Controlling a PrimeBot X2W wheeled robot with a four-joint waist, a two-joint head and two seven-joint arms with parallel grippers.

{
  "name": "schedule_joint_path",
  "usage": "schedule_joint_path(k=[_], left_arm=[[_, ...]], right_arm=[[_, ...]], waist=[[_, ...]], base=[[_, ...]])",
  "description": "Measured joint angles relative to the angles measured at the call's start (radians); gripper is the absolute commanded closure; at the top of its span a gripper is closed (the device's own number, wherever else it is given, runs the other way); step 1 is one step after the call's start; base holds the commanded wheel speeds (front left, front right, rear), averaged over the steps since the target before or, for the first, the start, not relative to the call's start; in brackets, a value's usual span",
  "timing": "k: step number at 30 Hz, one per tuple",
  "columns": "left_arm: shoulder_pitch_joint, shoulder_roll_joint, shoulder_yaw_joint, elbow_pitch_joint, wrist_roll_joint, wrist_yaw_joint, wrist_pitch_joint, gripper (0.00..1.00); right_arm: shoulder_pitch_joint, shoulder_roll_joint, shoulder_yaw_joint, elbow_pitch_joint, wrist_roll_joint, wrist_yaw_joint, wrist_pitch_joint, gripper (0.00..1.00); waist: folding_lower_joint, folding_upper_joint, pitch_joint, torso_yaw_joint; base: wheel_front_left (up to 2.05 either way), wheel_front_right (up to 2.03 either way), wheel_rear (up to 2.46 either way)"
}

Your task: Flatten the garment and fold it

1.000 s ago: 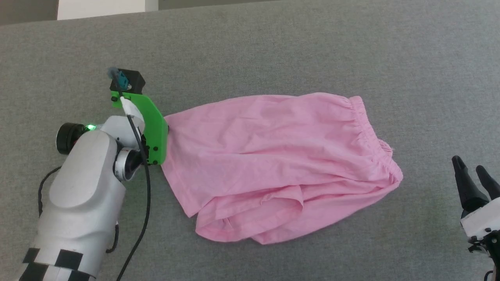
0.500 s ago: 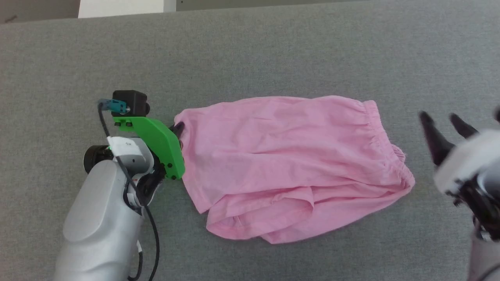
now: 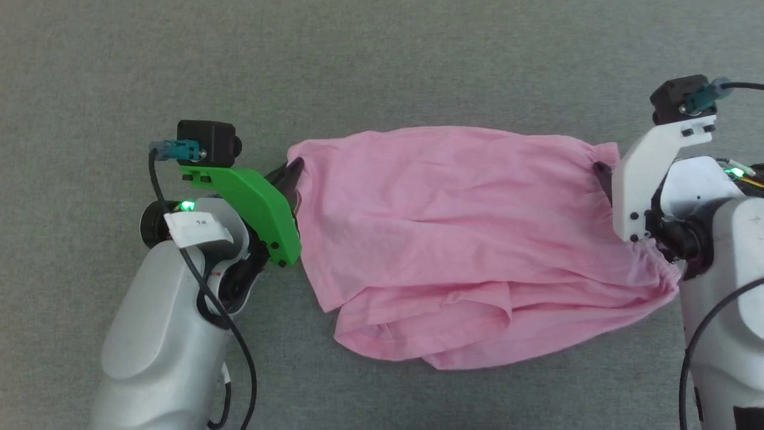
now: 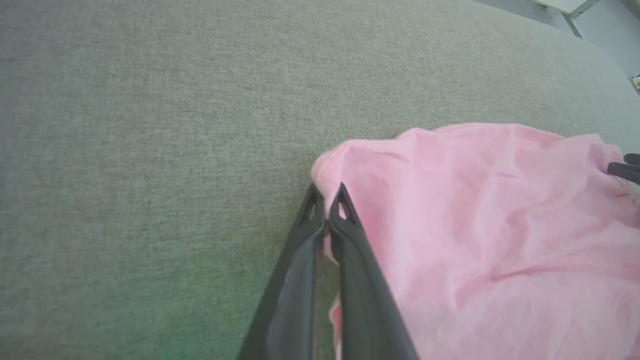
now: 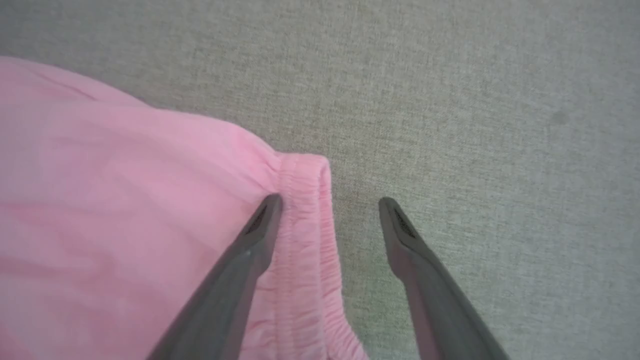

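The left end effector [image 4: 327, 212] clamps only a far-left sliver of the garment [image 3: 453, 227] while the right end effector [image 5: 330, 202] gapes astride the waistband [image 5: 305, 225], so stretching could pull cloth free.

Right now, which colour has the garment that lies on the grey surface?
Plain light pink, without any pattern. The garment shows best in the head view.
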State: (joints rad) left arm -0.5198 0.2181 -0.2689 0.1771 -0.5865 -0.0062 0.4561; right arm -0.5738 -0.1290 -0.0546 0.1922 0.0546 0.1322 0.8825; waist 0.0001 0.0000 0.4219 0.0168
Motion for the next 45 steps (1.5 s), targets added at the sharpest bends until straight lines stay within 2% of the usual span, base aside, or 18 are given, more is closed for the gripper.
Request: schedule_joint_path(k=[5, 6, 7, 8, 12, 16, 19, 21, 27, 33, 37, 40, 45], left_arm=[[0.000, 0.000, -0.001, -0.010, 0.000, 0.004, 0.000, 1.00], [0.001, 0.000, -0.001, -0.011, -0.001, 0.007, 0.000, 1.00], [0.001, 0.000, -0.001, -0.012, -0.002, 0.007, 0.000, 1.00], [0.002, 0.000, -0.001, -0.013, -0.002, 0.007, 0.000, 1.00], [0.003, -0.001, 0.004, -0.012, -0.010, 0.007, -0.015, 1.00], [-0.029, -0.019, 0.040, 0.003, -0.057, -0.001, -0.038, 1.00], [-0.108, -0.036, 0.108, 0.017, -0.137, -0.003, -0.048, 1.00], [-0.186, -0.030, 0.151, 0.033, -0.152, -0.001, -0.053, 1.00], [-0.448, 0.051, 0.197, 0.123, -0.119, 0.030, -0.050, 1.00], [-0.677, 0.085, 0.209, 0.211, -0.064, 0.070, -0.095, 1.00], [-0.814, 0.105, 0.216, 0.249, -0.018, 0.068, -0.217, 1.00], [-0.881, 0.109, 0.217, 0.273, -0.002, 0.048, -0.290, 1.00], [-0.863, 0.113, 0.205, 0.347, 0.000, 0.008, -0.327, 1.00]], right_arm=[[-0.047, -0.028, 0.026, 0.068, -0.006, 0.000, -0.012, 0.00], [-0.058, -0.033, 0.031, 0.080, -0.005, 0.000, -0.011, 0.24], [-0.066, -0.039, 0.035, 0.088, -0.001, 0.000, -0.011, 0.86], [-0.072, -0.044, 0.040, 0.094, 0.002, 0.000, -0.010, 1.00], [-0.091, -0.048, 0.061, 0.114, 0.044, 0.000, -0.003, 1.00], [-0.118, -0.052, 0.058, 0.108, 0.140, 0.000, -0.010, 1.00], [-0.186, -0.041, 0.035, 0.085, 0.193, 0.000, -0.013, 1.00], [-0.256, -0.018, 0.006, 0.075, 0.231, 0.000, -0.008, 1.00], [-0.495, 0.043, -0.021, 0.086, 0.246, 0.000, -0.012, 1.00], [-0.737, 0.075, -0.044, 0.173, 0.209, 0.000, -0.127, 1.00], [-0.869, 0.081, -0.046, 0.257, 0.193, 0.000, -0.268, 1.00], [-0.938, 0.082, -0.046, 0.308, 0.176, 0.000, -0.392, 1.00], [-0.940, 0.082, -0.012, 0.401, 0.202, 0.000, -0.447, 1.00]], waist=[[-0.0001, 0.0000, 0.027, 0.020], [0.0000, 0.0000, 0.031, 0.024], [0.0000, 0.0000, 0.033, 0.026], [0.0000, 0.0000, 0.035, 0.028], [0.0000, 0.0000, 0.028, 0.027], [0.0000, 0.0000, -0.004, 0.024], [0.0000, 0.0000, -0.025, 0.020], [0.0000, 0.0000, -0.036, 0.014], [0.0000, 0.0000, -0.035, -0.006], [0.0000, 0.0000, -0.012, -0.016], [0.0001, 0.0000, 0.003, -0.017], [0.0001, 0.0000, 0.011, -0.014], [0.0001, 0.0000, 0.018, 0.000]], base=[[0.00, 0.00, 0.00], [0.00, 0.00, 0.00], [0.00, 0.00, 0.00], [0.00, 0.00, 0.00], [0.00, 0.00, 0.00], [0.00, 0.00, 0.00], [0.00, 0.00, 0.00], [0.00, 0.00, 0.00], [0.00, 0.00, 0.00], [0.00, 0.00, 0.00], [0.00, 0.00, 0.00], [0.00, 0.00, 0.00], [0.00, 0.00, 0.00]])
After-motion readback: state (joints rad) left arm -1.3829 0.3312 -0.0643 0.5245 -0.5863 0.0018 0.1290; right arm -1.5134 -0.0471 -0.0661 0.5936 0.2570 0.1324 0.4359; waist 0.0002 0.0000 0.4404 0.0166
